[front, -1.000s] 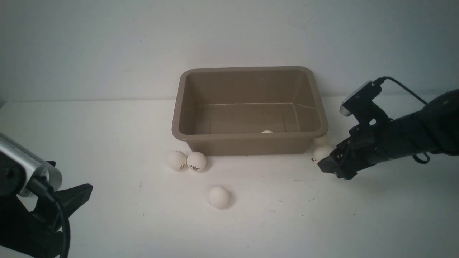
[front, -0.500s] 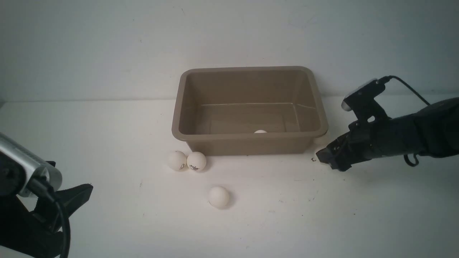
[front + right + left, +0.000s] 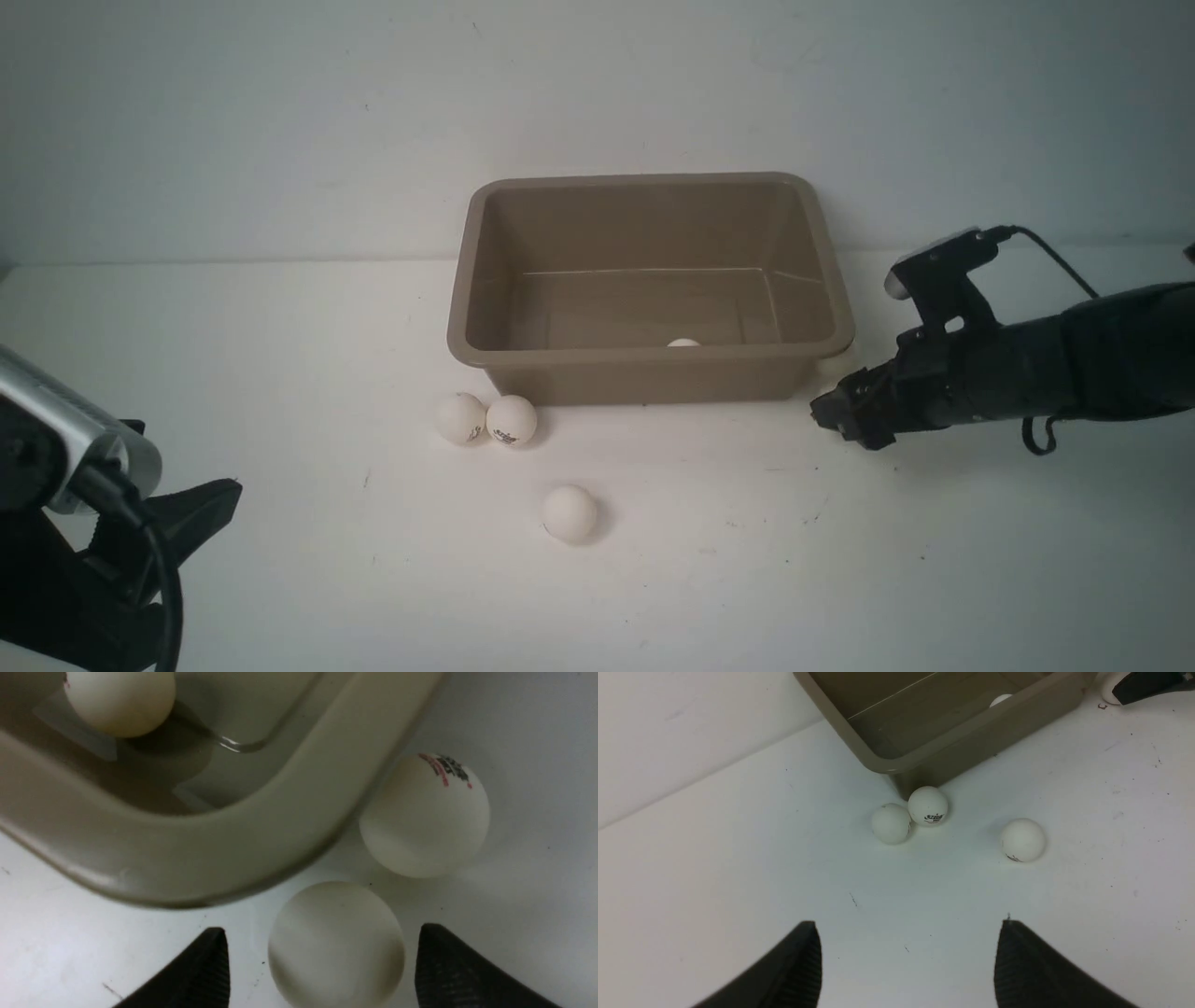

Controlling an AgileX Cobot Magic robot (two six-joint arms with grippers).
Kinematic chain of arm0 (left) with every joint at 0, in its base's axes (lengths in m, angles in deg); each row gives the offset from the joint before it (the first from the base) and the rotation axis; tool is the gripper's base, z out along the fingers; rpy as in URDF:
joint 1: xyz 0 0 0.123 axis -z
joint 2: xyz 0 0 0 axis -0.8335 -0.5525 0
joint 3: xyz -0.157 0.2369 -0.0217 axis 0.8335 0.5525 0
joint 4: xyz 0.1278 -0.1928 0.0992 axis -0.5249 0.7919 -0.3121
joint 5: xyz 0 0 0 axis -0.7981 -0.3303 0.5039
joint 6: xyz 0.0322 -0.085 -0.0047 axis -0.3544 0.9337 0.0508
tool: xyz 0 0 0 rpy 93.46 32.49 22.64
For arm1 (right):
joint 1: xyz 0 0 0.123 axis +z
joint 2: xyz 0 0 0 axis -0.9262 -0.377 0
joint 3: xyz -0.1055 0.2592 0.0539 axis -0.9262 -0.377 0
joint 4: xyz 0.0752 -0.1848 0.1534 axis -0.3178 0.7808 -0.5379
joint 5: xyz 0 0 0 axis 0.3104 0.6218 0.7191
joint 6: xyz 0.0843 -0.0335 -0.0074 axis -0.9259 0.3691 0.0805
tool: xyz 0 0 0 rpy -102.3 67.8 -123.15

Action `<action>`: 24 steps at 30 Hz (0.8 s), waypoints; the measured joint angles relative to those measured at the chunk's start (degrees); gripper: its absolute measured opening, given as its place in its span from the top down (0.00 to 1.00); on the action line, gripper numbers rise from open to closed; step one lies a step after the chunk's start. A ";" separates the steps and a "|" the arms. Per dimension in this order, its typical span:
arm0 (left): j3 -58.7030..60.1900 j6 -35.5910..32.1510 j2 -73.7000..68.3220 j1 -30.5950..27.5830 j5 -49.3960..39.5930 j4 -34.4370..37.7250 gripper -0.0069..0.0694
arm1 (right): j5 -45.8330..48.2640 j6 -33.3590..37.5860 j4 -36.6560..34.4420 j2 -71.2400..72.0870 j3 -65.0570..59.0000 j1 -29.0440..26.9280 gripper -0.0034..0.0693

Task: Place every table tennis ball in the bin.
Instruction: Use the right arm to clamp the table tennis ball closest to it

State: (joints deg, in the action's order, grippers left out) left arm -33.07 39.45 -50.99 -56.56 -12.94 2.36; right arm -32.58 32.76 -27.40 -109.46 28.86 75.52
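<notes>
The right gripper (image 3: 831, 417) sits low at the front right corner of the bin (image 3: 644, 378), its fingers (image 3: 187, 975) parted around a plain ball (image 3: 336, 945) with a gap each side, gripping nothing; a logo ball (image 3: 425, 816) lies just beside it. The left gripper (image 3: 908, 924), well off the bin's front left, is spread wide and empty. One ball (image 3: 683, 343) lies inside the bin, two touching balls (image 3: 512, 421) by its front left corner, a lone ball (image 3: 569, 513) before it.

Taupe bin (image 3: 644, 356) upright, open. Inner ball (image 3: 683, 343) at front wall. Outside: left ball (image 3: 461, 417) touching logo ball (image 3: 512, 420) near left front corner; lone ball (image 3: 569, 512) further forward; plain ball (image 3: 336, 942) and printed ball (image 3: 425, 816) at right front corner.
</notes>
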 joint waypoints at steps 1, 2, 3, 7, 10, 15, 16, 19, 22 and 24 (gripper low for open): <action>0.00 0.00 0.00 0.00 0.00 0.00 0.32 | -0.06 0.12 -0.42 -0.05 0.00 0.00 0.34; 0.00 0.00 0.00 0.00 0.00 0.00 0.32 | -0.06 0.11 -0.54 -0.10 0.00 0.00 0.35; 0.00 0.00 0.00 0.00 0.00 0.00 0.32 | -0.38 0.39 -1.45 -0.27 0.00 0.00 0.41; 0.00 0.00 0.00 0.00 0.00 0.00 0.32 | -1.17 0.86 -2.66 -0.32 0.00 0.00 0.50; 0.00 0.00 0.00 0.00 0.00 0.00 0.32 | -1.40 0.95 -2.60 -0.14 0.00 0.00 0.50; 0.00 0.00 0.00 0.00 -0.46 0.00 0.32 | -1.52 -2.16 3.18 5.15 0.00 -0.07 0.50; 0.00 0.00 0.00 0.00 -1.01 0.00 0.32 | -1.46 -4.06 5.73 6.87 0.00 -0.20 0.50; 0.00 0.00 0.00 0.00 -1.80 0.00 0.32 | 0.61 -13.14 16.04 12.19 -0.05 -1.40 0.50; 0.00 0.00 0.00 0.00 -2.52 0.00 0.32 | 4.13 -22.49 26.41 16.88 -0.05 -3.13 0.50; 0.00 0.00 0.00 0.00 -2.89 0.00 0.32 | 6.14 -27.35 32.42 20.01 -0.05 -4.11 0.50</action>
State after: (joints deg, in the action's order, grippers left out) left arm -33.07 39.45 -50.99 -56.56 -15.83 2.36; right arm -26.43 5.40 5.01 -89.45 28.81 71.42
